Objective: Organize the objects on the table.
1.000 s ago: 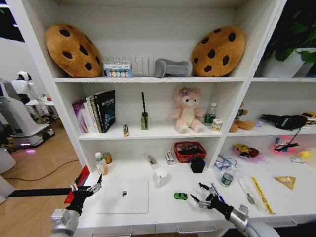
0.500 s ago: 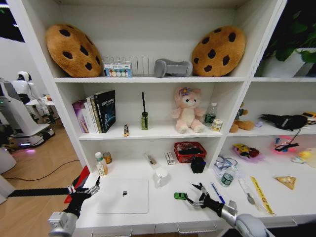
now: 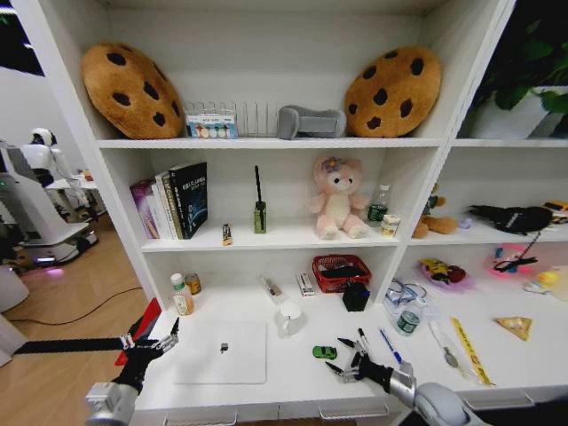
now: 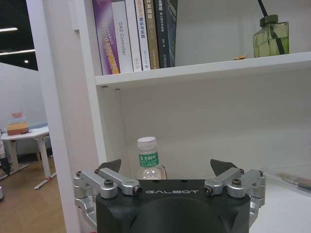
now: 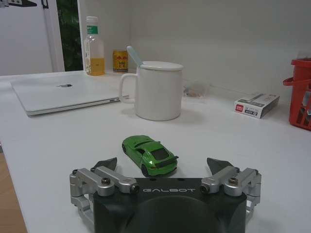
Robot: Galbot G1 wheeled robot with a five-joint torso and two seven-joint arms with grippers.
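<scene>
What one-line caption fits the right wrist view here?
Open right gripper low over the white table, lined up just short of the green toy car, with mug and laptop beyond.

On the table, the toy car sits just ahead of my right gripper. The laptop lies to its left, a mug behind and between them. My left gripper hangs beside the laptop's left edge.

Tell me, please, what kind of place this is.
Probably an office or lab set up like a home study: a white desk with a closed laptop, shelves with books, and another robot behind.
</scene>
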